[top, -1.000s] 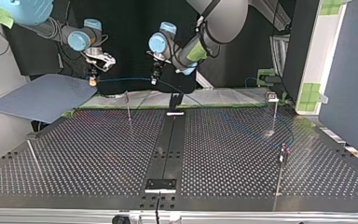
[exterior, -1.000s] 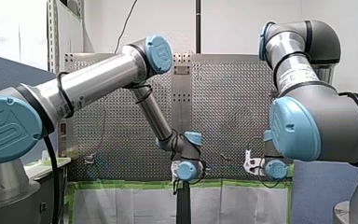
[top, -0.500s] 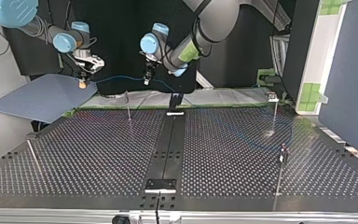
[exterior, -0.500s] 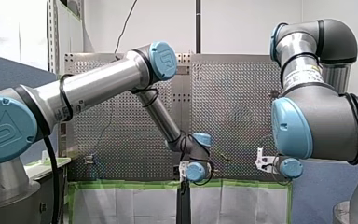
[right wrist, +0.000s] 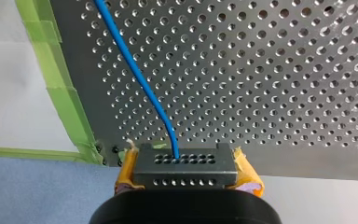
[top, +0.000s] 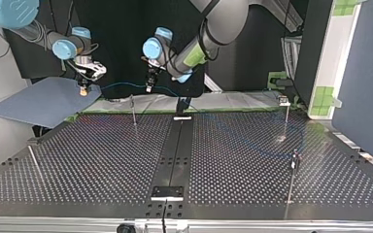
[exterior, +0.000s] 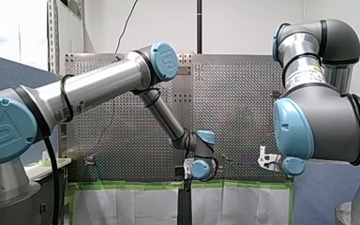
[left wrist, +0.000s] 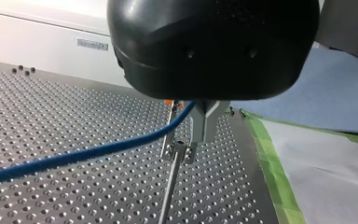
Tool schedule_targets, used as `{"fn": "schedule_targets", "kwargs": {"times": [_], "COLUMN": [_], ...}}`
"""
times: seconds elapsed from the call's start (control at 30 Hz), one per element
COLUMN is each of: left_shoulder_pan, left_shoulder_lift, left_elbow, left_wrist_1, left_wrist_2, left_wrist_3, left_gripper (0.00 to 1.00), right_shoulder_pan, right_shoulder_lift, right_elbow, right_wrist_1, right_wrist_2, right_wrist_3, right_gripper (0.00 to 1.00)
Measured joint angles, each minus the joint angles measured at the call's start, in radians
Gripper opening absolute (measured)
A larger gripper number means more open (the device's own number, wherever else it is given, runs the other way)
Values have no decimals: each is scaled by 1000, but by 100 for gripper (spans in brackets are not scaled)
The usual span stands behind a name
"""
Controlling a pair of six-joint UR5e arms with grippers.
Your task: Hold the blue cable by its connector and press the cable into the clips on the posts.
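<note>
Cable [left wrist: 98, 151] not yet clipped at the post [left wrist: 170, 186] under our left gripper [left wrist: 200, 128], which pinches it; our right gripper [right wrist: 186, 171] clamps the connector [right wrist: 185, 161], so pressing remains.

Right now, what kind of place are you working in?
Likely a robotics lab workcell: a perforated metal table, thin posts standing on it, and green tape along its edge.

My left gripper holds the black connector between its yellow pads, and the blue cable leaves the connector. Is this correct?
No. It is my right gripper that holds the black connector between its yellow pads, and the blue cable leaves the connector. The right wrist view shows this.
</note>
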Motion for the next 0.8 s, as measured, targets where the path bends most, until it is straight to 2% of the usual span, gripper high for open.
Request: {"fn": "schedule_targets", "kwargs": {"times": [0.27, 0.6, 0.8], "left_shoulder_pan": [10, 32, 39], "left_shoulder_lift": [-24, -48, -55], "left_elbow": [56, 86, 90], "left_wrist_1": [-24, -41, -44], "left_wrist_2": [12, 25, 26], "left_wrist_3": [-2, -5, -7], "left_gripper": [0, 0, 0], "right_shoulder_pan": [2, 14, 20], "right_shoulder_lift": [1, 7, 47], "right_elbow": [-6, -37, -81], "right_wrist_1": [0, 2, 40], "right_wrist_2": [3, 3, 5], "right_wrist_3": [-2, -5, -12], "right_gripper": [0, 0, 0]}}
